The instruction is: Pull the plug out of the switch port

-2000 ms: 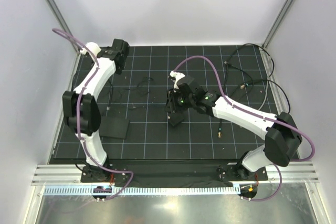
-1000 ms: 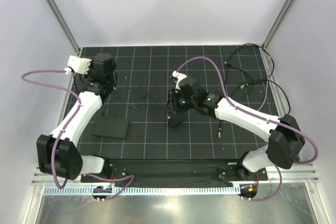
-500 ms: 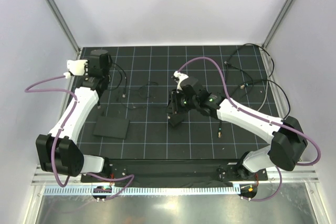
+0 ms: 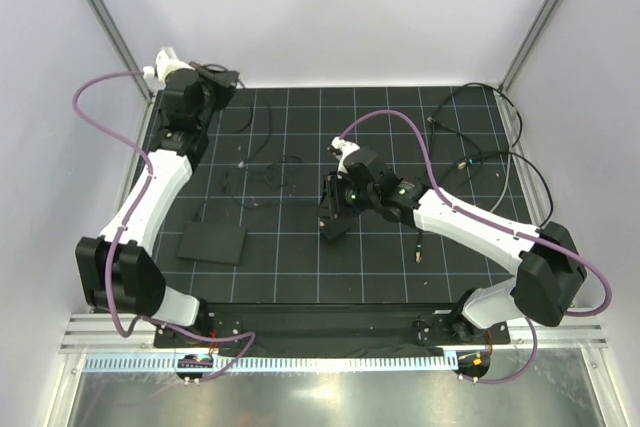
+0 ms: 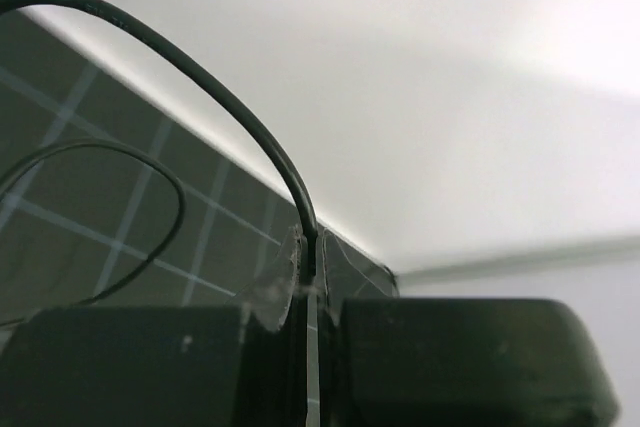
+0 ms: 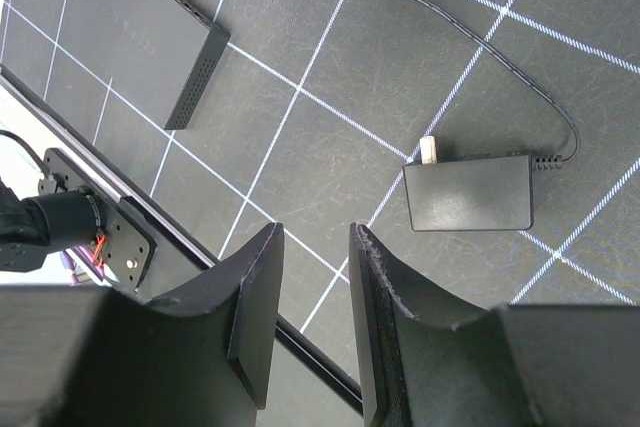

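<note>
Left gripper [image 4: 222,75] was found raised over the far-left corner of the black, white-gridded table [image 4: 380,267], its jaws pressed together on a thin black cable [image 5: 225,97]. The left wrist view showed the cable clamped right at the fingertips [image 5: 285,277] and arching up and away from them. In the overhead view the cable ran from that gripper back toward the table and ended in a small pale plug [image 4: 243,163]. Whether the plug rested on the surface or hung just above it could not be determined.

The flat matte-black rectangular box [image 4: 213,243] lay on the near-left part of the table, well apart from the left gripper and nearer the arm bases. The plug sat between that gripper and the box, clear of the box and not touching it. The switch port [image 6: 194,77] lay in the long edge of the box, on the side turned away from the arm bases.

Right gripper [image 4: 333,213] hovered at the middle of the table, near a small black square block [image 6: 468,192] that had a thin cord [image 6: 500,57] and a pale connector [image 6: 428,150] at one corner. Its jaws stood partly spread, with the table showing through the gap. The block appeared just to one side of the jaws. The box lay well apart from that gripper, on its left.
</note>
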`<state>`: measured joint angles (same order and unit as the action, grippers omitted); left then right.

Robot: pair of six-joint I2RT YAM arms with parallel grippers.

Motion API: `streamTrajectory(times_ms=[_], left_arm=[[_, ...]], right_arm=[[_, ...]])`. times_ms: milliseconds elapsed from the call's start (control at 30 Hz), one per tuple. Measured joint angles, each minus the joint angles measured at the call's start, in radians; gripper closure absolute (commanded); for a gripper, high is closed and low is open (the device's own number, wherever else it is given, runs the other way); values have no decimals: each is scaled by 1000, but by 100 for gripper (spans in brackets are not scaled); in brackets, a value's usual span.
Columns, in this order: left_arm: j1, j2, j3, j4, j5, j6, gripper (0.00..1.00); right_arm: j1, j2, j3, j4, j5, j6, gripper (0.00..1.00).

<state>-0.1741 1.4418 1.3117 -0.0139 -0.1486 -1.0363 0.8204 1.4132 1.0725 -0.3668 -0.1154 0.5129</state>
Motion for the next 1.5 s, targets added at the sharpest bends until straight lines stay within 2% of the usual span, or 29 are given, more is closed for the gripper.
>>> streamTrajectory(times_ms=[100,300,400,433,567,733,867,967,1000,1067,1100,1167,1200,1233,1300,1333,1367,1500], left_arm=[[0,23,19,90,129,24,100],[0,48,59,225,393,-5,100],[0,42,74,249,482,-18,100],[-1,35,76,245,500,-22,100],[-13,-18,62,179,513,-40,100],[-70,-150,-61,102,440,-118,100],[-124,-199,-101,42,387,-167,100],[-148,-213,-103,0,360,-188,100],[-153,-223,-107,-14,352,-191,100],[-158,-243,-111,-40,341,-194,100],[-159,-255,-112,-54,334,-194,100],[-159,-276,-112,-73,327,-190,99],[-159,-284,-112,-84,324,-187,90],[-159,-288,-112,-94,320,-182,61],[-159,-288,-110,-113,314,-159,43],[-159,-288,-108,-132,307,-148,25],[-159,-288,-103,-156,300,-129,22],[-159,-290,-78,-259,266,-65,23]], right_arm=[[0,0,0,0,1,2,59],[0,0,15,-41,59,-29,40],[-4,0,73,-97,109,-68,25],[-10,0,101,-111,115,-85,14],[-28,0,217,-129,95,-167,1],[-26,27,362,-98,28,-237,0],[12,145,547,-58,7,-272,1],[37,224,613,-39,18,-273,27],[43,244,620,-37,18,-269,47],[49,272,621,-39,19,-251,62],[49,283,620,-39,19,-242,81],[49,286,600,-26,20,-226,99],[48,283,586,-12,23,-215,99],[48,280,575,0,29,-202,99],[48,267,551,8,77,-180,99],[45,260,544,-1,98,-167,99],[39,255,543,-9,113,-158,99],[-70,227,542,-54,140,-100,99]])
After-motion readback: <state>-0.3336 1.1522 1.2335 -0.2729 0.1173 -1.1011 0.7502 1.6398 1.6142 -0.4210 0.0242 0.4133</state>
